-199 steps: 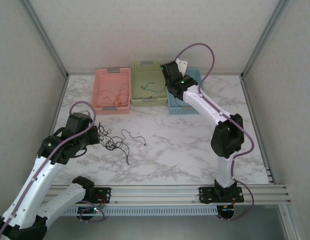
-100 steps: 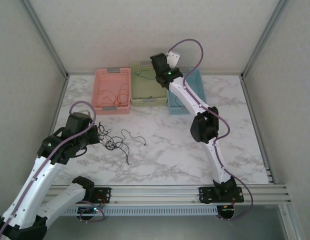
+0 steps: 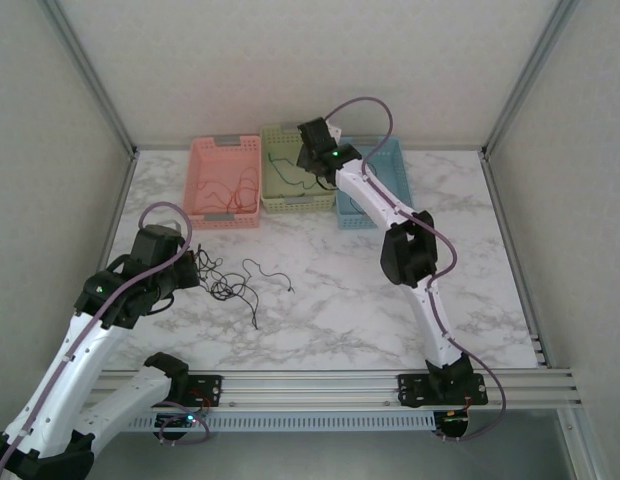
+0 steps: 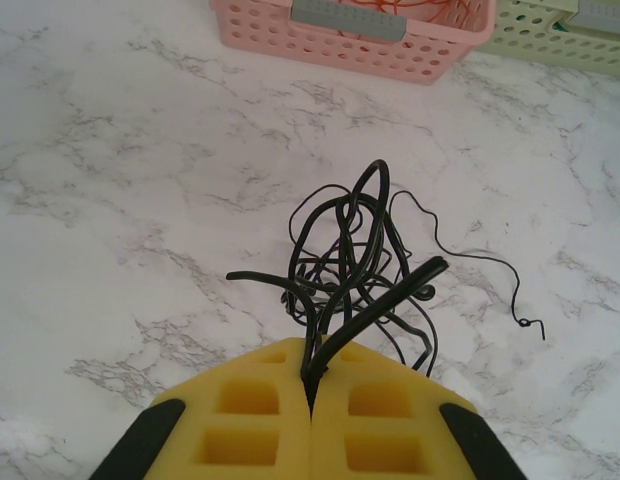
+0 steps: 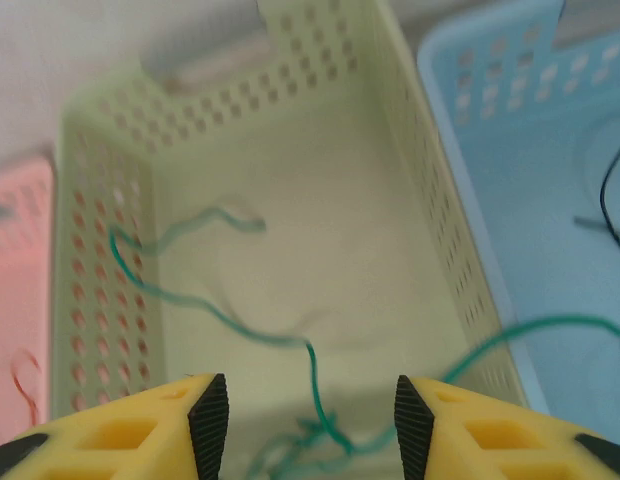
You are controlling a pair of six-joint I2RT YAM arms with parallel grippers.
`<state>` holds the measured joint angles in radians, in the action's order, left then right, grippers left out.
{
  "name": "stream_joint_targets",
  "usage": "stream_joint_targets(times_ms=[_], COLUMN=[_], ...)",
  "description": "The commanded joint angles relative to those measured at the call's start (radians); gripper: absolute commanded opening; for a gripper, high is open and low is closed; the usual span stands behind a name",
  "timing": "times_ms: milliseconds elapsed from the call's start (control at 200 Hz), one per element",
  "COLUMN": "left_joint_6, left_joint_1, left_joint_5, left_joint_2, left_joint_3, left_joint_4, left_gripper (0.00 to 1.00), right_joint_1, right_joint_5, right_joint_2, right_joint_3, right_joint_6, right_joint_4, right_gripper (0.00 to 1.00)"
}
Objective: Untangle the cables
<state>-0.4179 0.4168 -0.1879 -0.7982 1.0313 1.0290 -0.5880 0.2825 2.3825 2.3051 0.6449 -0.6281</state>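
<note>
The left end effector (image 4: 310,395) is clamped on the black cables (image 4: 350,260) — a tangle lying on the bench (image 4: 110,200); red-orange cables (image 3: 233,190) lie in the pink basket (image 4: 350,45). The right end effector (image 5: 310,415) hangs, jaws apart, over the green basket (image 5: 420,180) — a green cable (image 5: 312,370) inside

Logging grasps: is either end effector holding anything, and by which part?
Left end effector is shut on the black cable tangle, pinching strands at its near edge. Right end effector is open over the green basket, holding nothing.
</note>
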Motion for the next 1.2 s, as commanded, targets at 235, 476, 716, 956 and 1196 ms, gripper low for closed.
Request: stream_joint_targets(times_ms=[235, 476, 716, 956, 1196], left_joint_6=[0.014, 0.013, 0.012, 0.013, 0.015], left_joint_1=[-0.009, -0.009, -0.009, -0.009, -0.009], left_joint_5=[0.027, 0.027, 0.024, 0.027, 0.033], left_joint_2=[0.008, 0.008, 0.01, 0.011, 0.013], left_joint_3=[-0.013, -0.014, -0.014, -0.014, -0.014], left_joint_4=[-0.015, -0.014, -0.014, -0.014, -0.016], left_gripper=[0.0, 0.0, 0.0, 0.0, 0.0], right_joint_1=[0.152, 0.202, 0.224, 0.229, 0.23], right_joint_5=[-0.203, -0.256, -0.379, -0.431, -0.458], right_joint_2=[-0.168, -0.089, -0.021, 0.004, 0.03], right_joint_3=[-0.194, -0.146, -0.125, -0.14, -0.133], right_joint_6=[-0.025, 0.109, 0.258, 0.351, 0.39], right_joint_4=[0.024, -0.016, 0.04, 0.084, 0.113], right_gripper=[0.63, 0.6, 0.59, 0.57, 0.48])
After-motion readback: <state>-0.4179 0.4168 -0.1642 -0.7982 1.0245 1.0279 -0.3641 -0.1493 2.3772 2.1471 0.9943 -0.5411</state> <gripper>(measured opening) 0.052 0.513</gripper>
